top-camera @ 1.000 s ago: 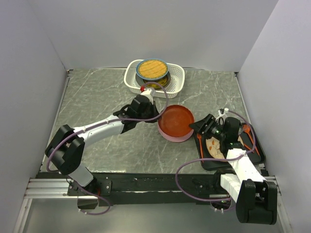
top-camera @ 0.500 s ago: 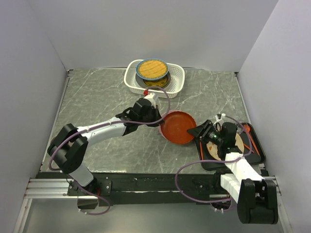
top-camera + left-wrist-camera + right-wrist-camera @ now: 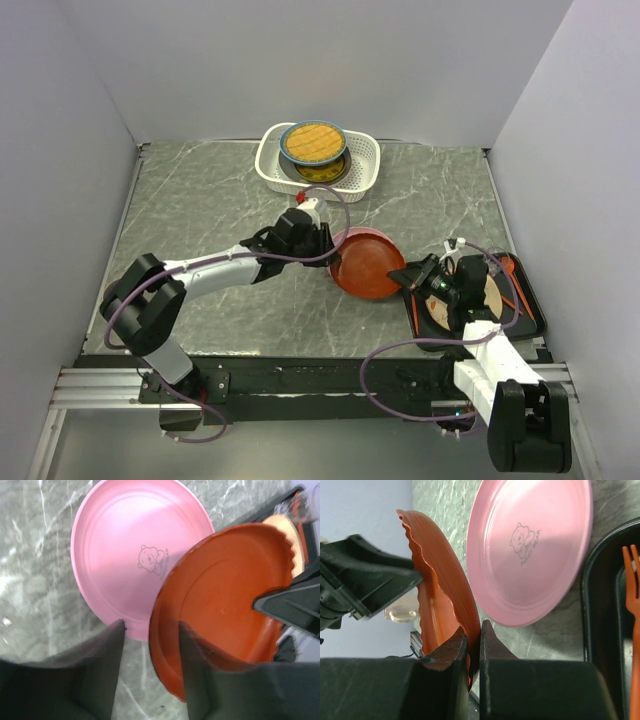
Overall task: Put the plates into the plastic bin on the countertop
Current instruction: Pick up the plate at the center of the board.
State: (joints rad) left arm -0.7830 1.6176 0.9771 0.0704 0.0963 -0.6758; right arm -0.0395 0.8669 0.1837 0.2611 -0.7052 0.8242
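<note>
A red plate [image 3: 366, 266] is tilted up off the countertop [image 3: 200, 200], over a pink plate [image 3: 135, 555] that lies flat with a bear print. My right gripper [image 3: 474, 630] is shut on the red plate's [image 3: 440, 595] right rim. At the opposite rim, my left gripper [image 3: 150, 625] stands open with its jaws either side of the red plate's [image 3: 225, 595] edge and not pressing on it. In the top view the left gripper [image 3: 325, 245] is left of the plate and the right gripper [image 3: 408, 275] is right of it. The white plastic bin [image 3: 372, 170] at the back holds stacked plates, a woven straw one [image 3: 312, 141] on top.
A flat black tray [image 3: 530, 318] at the right holds a brown-and-cream plate [image 3: 472, 300] and orange cutlery [image 3: 510, 275], right under my right arm. The tray's rim [image 3: 605, 605] lies close to the pink plate [image 3: 530, 550]. White walls enclose the countertop.
My left gripper has opened and let go of the red plate's left rim. My right gripper has closed on the right rim. The plate has shifted slightly right and tilted.
</note>
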